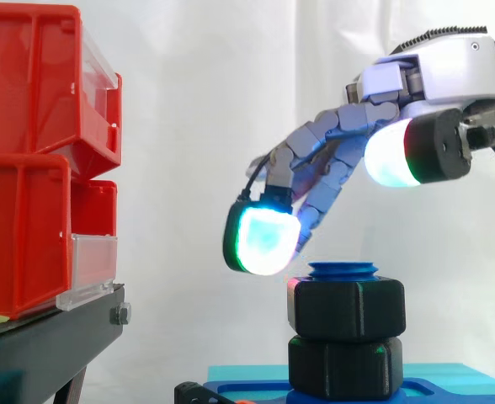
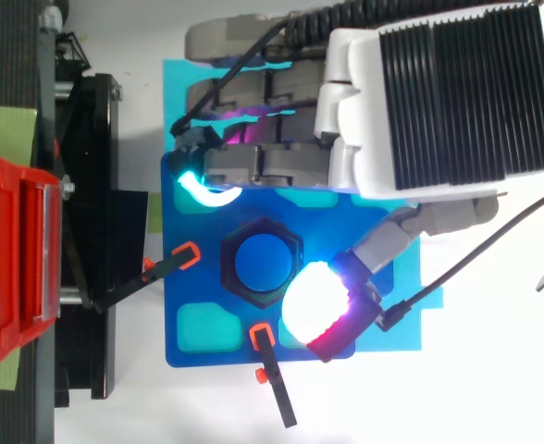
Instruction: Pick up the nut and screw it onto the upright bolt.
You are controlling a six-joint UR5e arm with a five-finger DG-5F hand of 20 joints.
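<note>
Over the blue base plate, the hand hangs palm-down, reaching in from 3 o'clock in the side view and from 2 o'clock in the top view. Fingers slope down toward 8 o'clock, loosely bent and spread, gripping nothing. One fingertip, glowing cyan-white, sits just off the upper nut's top edge at 10 o'clock, apart from it in the side view. Thumb pad, white going to red, lies at 4 o'clock of the nut from above; in the side view it is well above it. The nut, black and hexagonal, sits on the upright blue bolt, whose top shows just above it. A second black nut sits directly beneath, touching. Two orange-tipped clamps grip the plate's edges. Red bins stand on the black stand at 9 o'clock.
</note>
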